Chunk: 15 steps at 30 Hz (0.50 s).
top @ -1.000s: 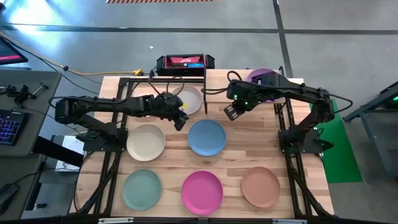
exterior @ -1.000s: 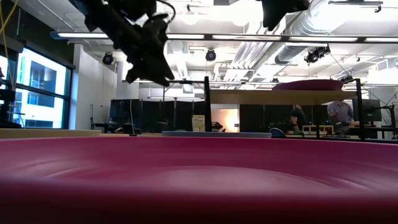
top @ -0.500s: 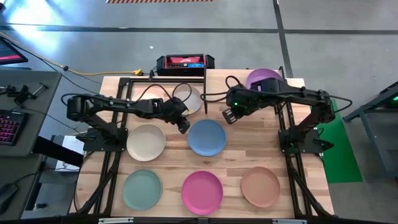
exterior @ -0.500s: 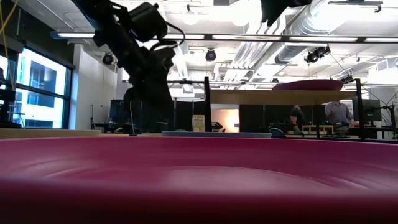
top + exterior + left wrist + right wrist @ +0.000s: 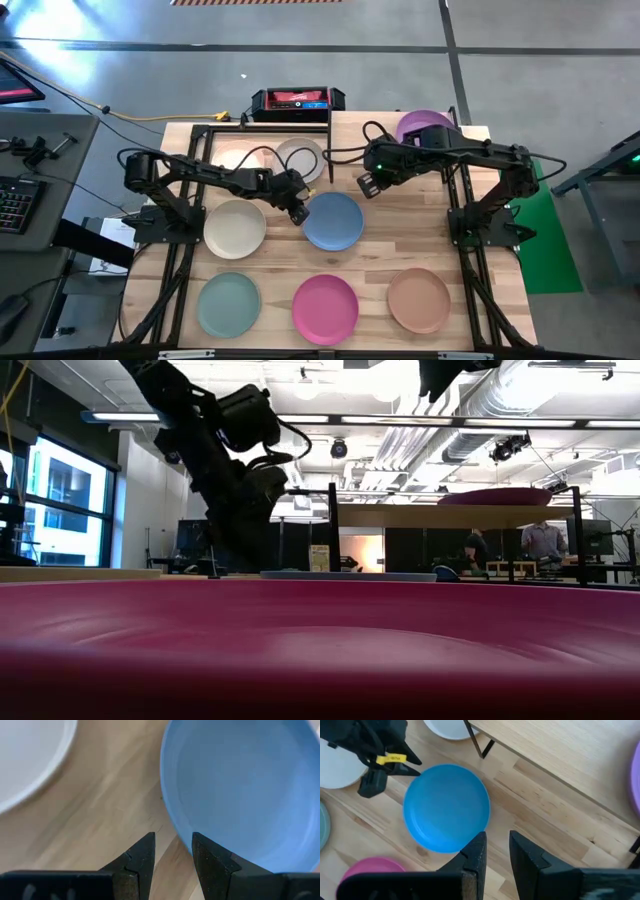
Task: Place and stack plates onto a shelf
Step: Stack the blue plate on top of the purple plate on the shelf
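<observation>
Jaws of left gripper (image 5: pixel 173 851) apart, straddling near rim of blue plate (image 5: pixel 333 221) at table centre, not yet clamped. Step: picking plate for shelf (image 5: pixel 270 125) at table's far edge. Next: close, lift. Right gripper (image 5: pixel 497 851) slightly parted, hovering nearby.

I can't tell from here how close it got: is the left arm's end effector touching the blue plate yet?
Cannot tell. In the left wrist view the open left end effector straddles the blue plate at its rim, but no view shows contact or a gap plainly.

eight plates (image 5: pixel 332 221), one shelf (image 5: pixel 350 122), two arms (image 5: pixel 210 178)
</observation>
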{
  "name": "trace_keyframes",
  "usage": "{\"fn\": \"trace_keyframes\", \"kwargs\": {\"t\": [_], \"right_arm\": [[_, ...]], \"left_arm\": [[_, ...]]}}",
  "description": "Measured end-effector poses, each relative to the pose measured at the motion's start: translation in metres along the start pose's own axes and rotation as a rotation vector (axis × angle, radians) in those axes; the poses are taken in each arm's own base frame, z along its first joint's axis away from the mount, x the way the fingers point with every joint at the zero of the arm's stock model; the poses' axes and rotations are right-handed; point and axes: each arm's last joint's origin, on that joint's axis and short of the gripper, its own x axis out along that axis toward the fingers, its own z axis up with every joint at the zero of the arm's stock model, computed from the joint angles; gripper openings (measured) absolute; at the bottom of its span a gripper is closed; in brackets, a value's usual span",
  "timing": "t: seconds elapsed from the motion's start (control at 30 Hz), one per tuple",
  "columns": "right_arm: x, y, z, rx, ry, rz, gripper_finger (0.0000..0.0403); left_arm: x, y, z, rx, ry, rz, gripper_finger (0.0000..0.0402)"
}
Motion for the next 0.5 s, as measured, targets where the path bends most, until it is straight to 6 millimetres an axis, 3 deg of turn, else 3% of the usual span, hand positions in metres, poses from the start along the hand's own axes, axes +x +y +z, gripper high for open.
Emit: {"fn": "trace_keyframes", "kwargs": {"t": [0.5], "right_arm": [[0.0,0.0,0.0,0.001,-0.004,0.002,0.0062]], "left_arm": [[0.022,-0.001,-0.004,-0.026,0.037,-0.049,0.0117]]}}
